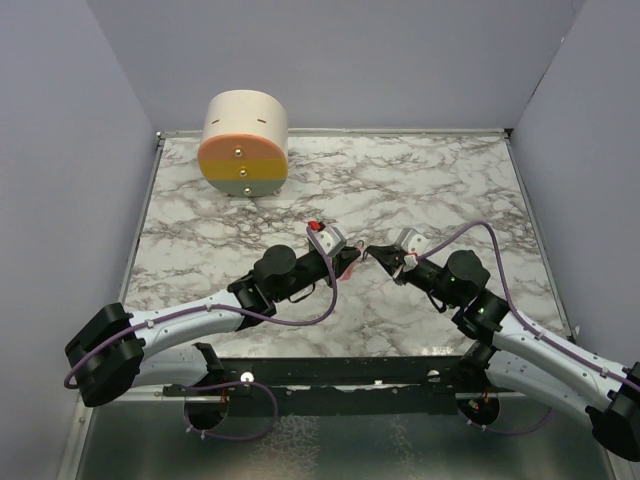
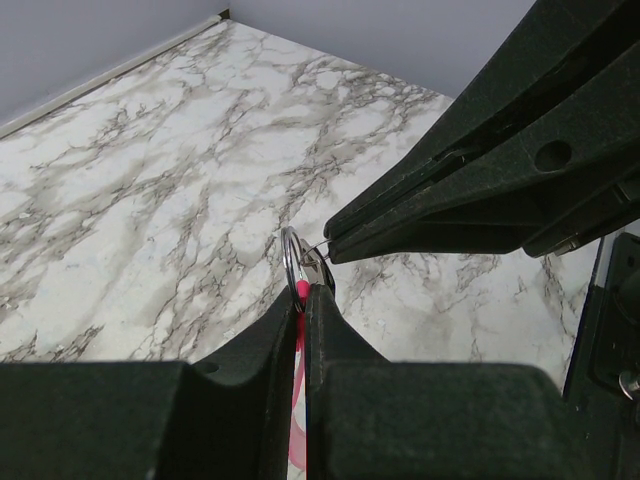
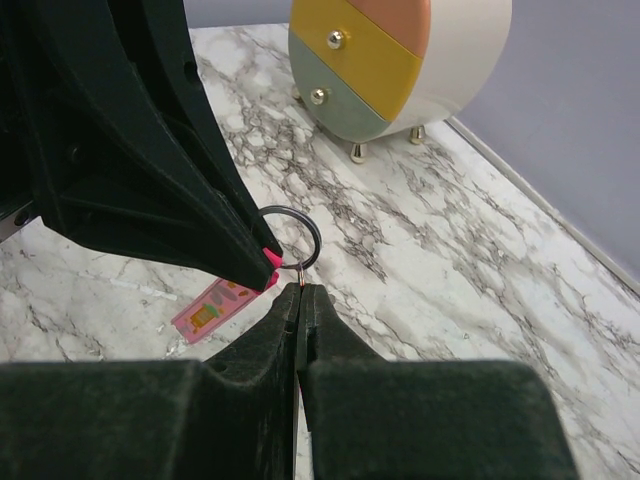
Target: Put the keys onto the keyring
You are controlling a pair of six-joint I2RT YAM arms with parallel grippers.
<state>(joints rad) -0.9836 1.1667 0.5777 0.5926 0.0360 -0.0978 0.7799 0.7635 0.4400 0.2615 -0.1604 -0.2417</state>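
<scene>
We see the left tool [image 2: 305, 292] clamped on the pink key [image 2: 297, 440], touching the keyring [image 2: 288, 255], whose lower edge the closed right tool [image 3: 300, 292] pinches.

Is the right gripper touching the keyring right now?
Touching. In the right wrist view, the right gripper, shut, pinches the lower rim of the keyring.

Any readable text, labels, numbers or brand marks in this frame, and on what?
No legible text in any view.
pink tag: small green and orange print, too blurred to read.
drawer unit: no lettering visible.
</scene>
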